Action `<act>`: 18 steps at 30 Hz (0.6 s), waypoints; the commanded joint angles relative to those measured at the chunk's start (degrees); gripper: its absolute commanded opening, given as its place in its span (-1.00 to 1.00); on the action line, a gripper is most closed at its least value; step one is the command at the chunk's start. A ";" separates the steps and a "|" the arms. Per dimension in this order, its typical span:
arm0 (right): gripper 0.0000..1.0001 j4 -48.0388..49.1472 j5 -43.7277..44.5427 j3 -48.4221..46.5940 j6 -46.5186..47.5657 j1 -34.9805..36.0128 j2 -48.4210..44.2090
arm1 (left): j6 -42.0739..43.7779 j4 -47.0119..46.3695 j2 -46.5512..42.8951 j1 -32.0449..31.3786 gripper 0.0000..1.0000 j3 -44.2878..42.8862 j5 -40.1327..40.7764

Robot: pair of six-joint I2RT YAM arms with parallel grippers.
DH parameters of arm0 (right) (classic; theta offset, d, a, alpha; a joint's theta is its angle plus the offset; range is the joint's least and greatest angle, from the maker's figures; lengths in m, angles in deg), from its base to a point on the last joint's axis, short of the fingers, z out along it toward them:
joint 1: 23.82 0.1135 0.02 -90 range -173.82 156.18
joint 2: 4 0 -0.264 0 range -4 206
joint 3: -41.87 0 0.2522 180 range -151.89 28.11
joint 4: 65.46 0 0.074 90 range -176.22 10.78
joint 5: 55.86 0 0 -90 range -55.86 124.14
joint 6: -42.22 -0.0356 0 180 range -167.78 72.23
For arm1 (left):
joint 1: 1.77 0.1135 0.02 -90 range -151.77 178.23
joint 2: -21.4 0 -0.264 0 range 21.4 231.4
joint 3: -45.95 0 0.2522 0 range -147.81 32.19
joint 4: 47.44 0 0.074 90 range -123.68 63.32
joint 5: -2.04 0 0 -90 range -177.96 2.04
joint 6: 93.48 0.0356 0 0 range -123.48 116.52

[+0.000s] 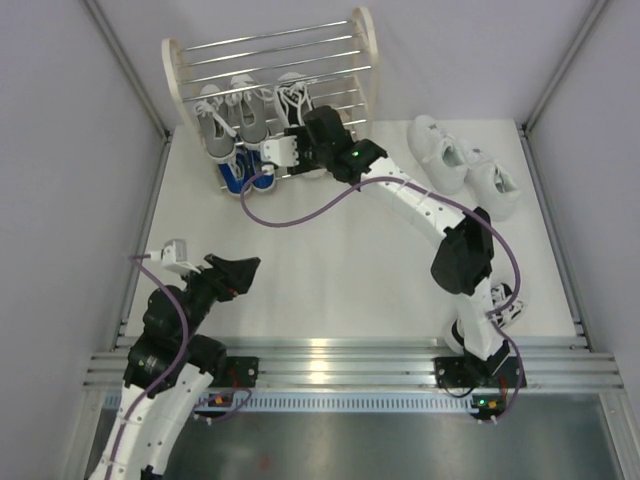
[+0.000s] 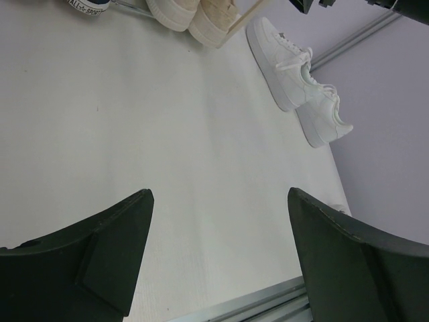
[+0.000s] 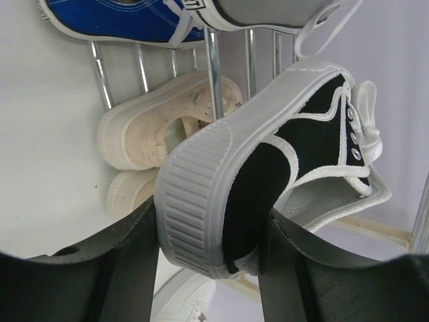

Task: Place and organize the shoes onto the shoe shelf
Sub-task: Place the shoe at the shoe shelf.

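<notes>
At the near left, the left gripper [image 1: 238,270] is hovering over the white table [image 1: 330,285]. Its black fingers [image 2: 100,241] are standing wide apart with nothing between them. Farther away, the right gripper [image 1: 285,150] is reaching to the small shoe shelf [image 1: 365,60] with cream rounded side panels and chrome rods, at the far left. It is clamping a black-and-white canvas sneaker [image 3: 301,127] by its ribbed rubber end, just in front of the rods. Grey sneakers with white soles [image 1: 225,120] are lying on an upper tier, blue sneakers with white laces [image 1: 238,175] lower, and beige sneakers [image 3: 157,127] to the right of those. Two all-white sneakers [image 1: 465,165] are lying side by side on the table, right of the shelf.
</notes>
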 commanded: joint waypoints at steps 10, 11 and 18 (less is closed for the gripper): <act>-0.96 17.17 1.40 -6.45 6.69 -3.35 6.29 | 0.55 1.58 -2.73 0.19 0.78 -1.72 2.47; -0.96 18.21 1.31 -6.62 7.05 -3.53 6.64 | 0.55 1.58 -2.73 0.19 0.78 -1.72 2.47; -0.70 18.14 1.30 -6.63 8.63 -3.79 7.70 | 0.46 1.75 -2.90 0.19 0.79 -1.81 2.64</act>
